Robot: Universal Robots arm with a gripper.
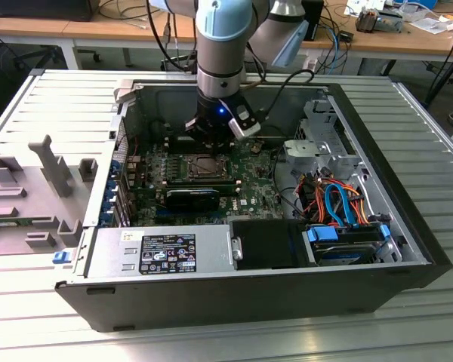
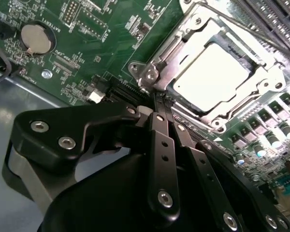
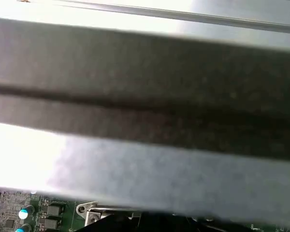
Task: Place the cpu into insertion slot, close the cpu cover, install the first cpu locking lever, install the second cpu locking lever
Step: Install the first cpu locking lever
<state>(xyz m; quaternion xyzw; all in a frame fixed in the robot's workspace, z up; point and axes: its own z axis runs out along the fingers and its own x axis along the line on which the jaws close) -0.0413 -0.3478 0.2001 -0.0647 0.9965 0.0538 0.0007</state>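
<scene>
Tool (image 2: pixel 159 104), black fingers pressed together, touches the thin silvery metal cpu cover (image 2: pixel 154 72) at its seven-o'clock corner; stiff, springy, best pushed by edge.

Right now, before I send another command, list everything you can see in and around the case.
cpu: one, silvery-grey, seated in the socket in the second wrist view.
cpu cover: one, silvery metal frame, lying flat around the cpu.
insertion slot: one, metal-rimmed, on the board below the arm in the exterior view.
circuit board: one, green, on the case floor.
coin cell: one, silver, on the board.
computer case: one, black, open, on the slatted table.
power supply: one, grey, along the case's near wall.
cables: several, orange and blue, at the exterior view's right.
fixture tray: one, grey, at the exterior view's left.
gripper: one, black, fingertips together at the cover's corner.
</scene>
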